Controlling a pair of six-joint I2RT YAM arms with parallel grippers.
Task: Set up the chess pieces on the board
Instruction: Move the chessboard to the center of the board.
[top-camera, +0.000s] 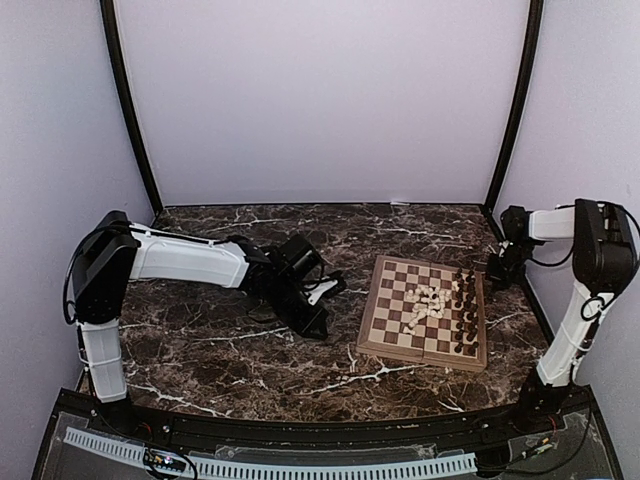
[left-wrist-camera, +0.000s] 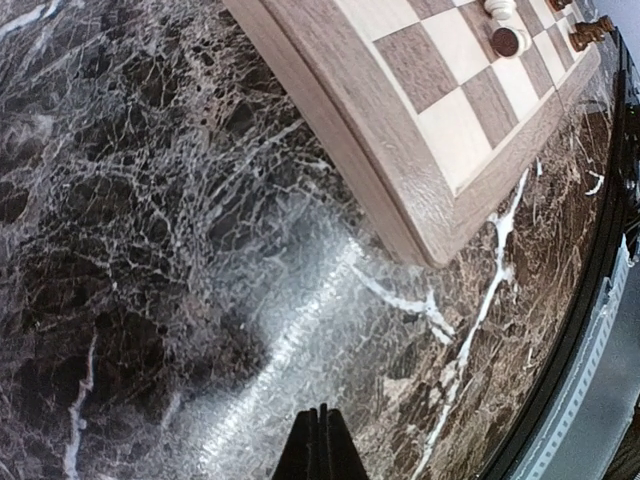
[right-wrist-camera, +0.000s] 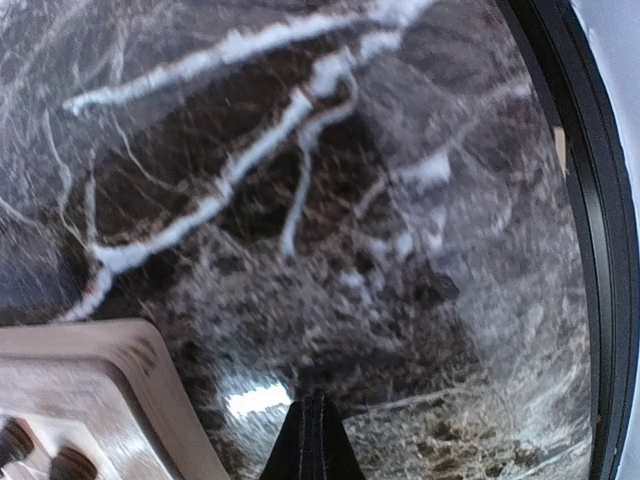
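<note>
1. The board (top-camera: 392, 330) lies flat on the right half of the desk (top-camera: 220, 350). Its right side is close to the desk's right edge, and it sits about midway between the far and near edges.
2. Pale pieces (top-camera: 425, 303) lie in a loose heap on the board's middle squares, several of them touching.
3. Dark pieces (top-camera: 466, 318) stand in two rough lines along the side of the board nearest the desk's right edge.
4. The left fingers (left-wrist-camera: 312, 452) are pressed together with nothing between them. They are over bare desk near its middle, to the left of the board and apart from it.
5. The right fingers (right-wrist-camera: 308, 445) are also pressed together and empty. They are over bare desk just off the board's far right corner, near the desk's right edge.
6. Whether either pair touches the desk cannot be told.
</note>
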